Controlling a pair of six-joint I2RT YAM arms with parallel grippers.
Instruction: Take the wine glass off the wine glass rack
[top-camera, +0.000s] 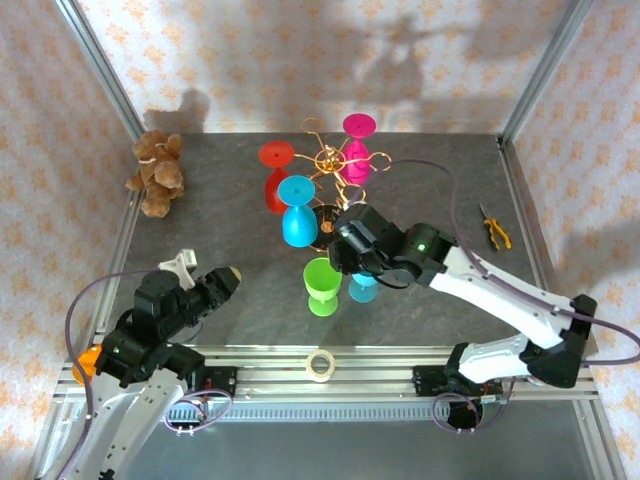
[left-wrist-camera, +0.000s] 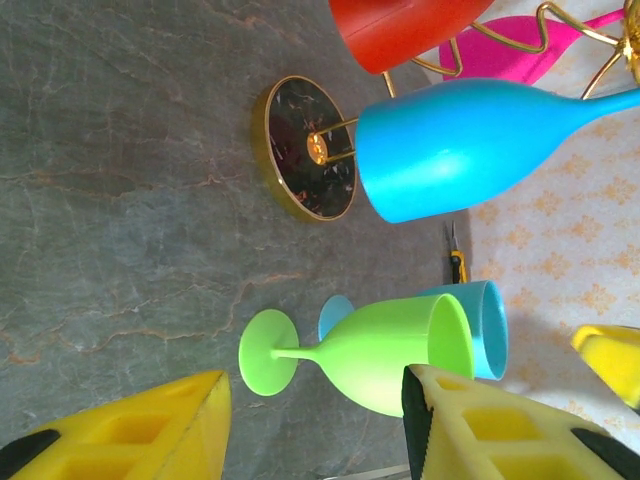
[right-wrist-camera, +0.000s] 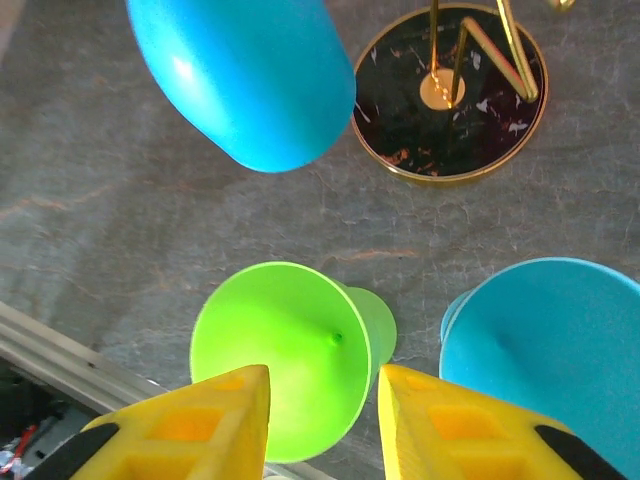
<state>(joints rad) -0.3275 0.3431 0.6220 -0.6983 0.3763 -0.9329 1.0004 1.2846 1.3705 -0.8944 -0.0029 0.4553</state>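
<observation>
The gold wire wine glass rack (top-camera: 335, 160) stands on its round black base (right-wrist-camera: 450, 100) at mid-table. A red (top-camera: 275, 175), a blue (top-camera: 297, 222) and a magenta wine glass (top-camera: 358, 135) hang upside down from its arms. In front of it a green wine glass (top-camera: 322, 285) stands upright on the table, beside a teal one (top-camera: 364, 290). My right gripper (right-wrist-camera: 323, 385) hovers just over the green glass's rim (right-wrist-camera: 280, 350), jaws open, holding nothing. My left gripper (left-wrist-camera: 315, 430) is open and empty, raised at the front left (top-camera: 215, 285), facing the green glass (left-wrist-camera: 380, 350).
A teddy bear (top-camera: 155, 172) lies at the back left corner. Yellow-handled pliers (top-camera: 494, 228) rest near the right edge. A tape roll (top-camera: 320, 365) sits on the front rail. Metal frame posts rise at both back corners.
</observation>
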